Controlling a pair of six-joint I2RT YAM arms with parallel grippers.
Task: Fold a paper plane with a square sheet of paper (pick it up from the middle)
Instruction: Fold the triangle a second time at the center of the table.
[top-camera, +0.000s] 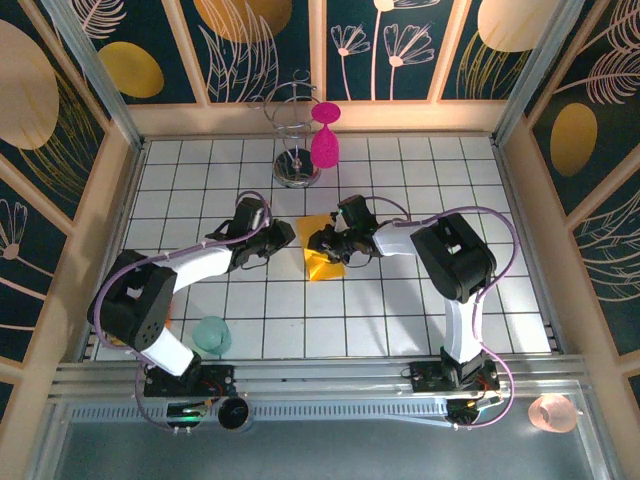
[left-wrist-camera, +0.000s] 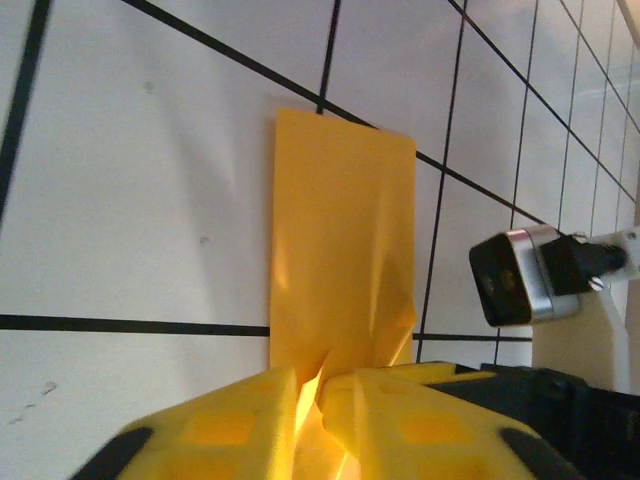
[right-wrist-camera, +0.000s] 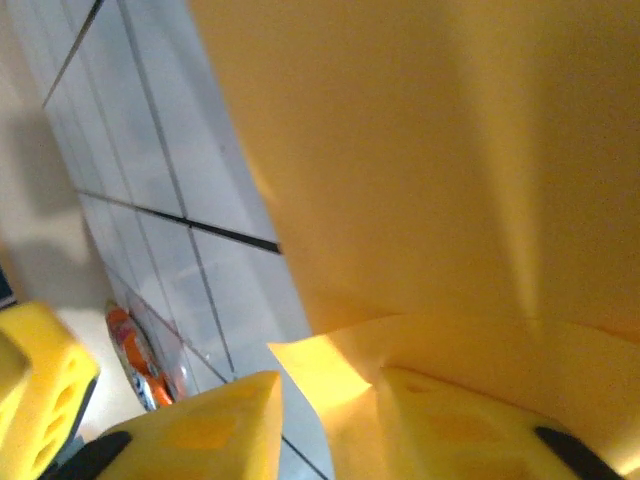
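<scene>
**Item:** square sheet of paper (top-camera: 322, 264) (left-wrist-camera: 340, 250) (right-wrist-camera: 450, 150), lying mid-desk (top-camera: 400, 310) between the two arms, folded to a narrow rectangle.

**Left tool** (top-camera: 288, 237) (left-wrist-camera: 318, 385): closing on nothing in the air, just left of the sheet.

**Right tool** (top-camera: 326, 243) (right-wrist-camera: 325, 390): fingers standing slightly apart about a raised flap; whether it is gripping cannot be told.

**Step, as judged:** early creasing is being worked.

**Next move:** probably calling for one end to be pinned flat while a corner is turned inward.

**White tiled desk inside a flower-panelled booth**

The desk (top-camera: 380, 320) is white, ruled into squares by thin dark lines and evenly lit. Dark teal wall panels (top-camera: 410, 40) with gold and peach plant drawings stand at 9, 12 and 3 o'clock, framed in pale wood (top-camera: 420, 118). A grey metal rail (top-camera: 330, 372) runs along 6 o'clock.
</scene>
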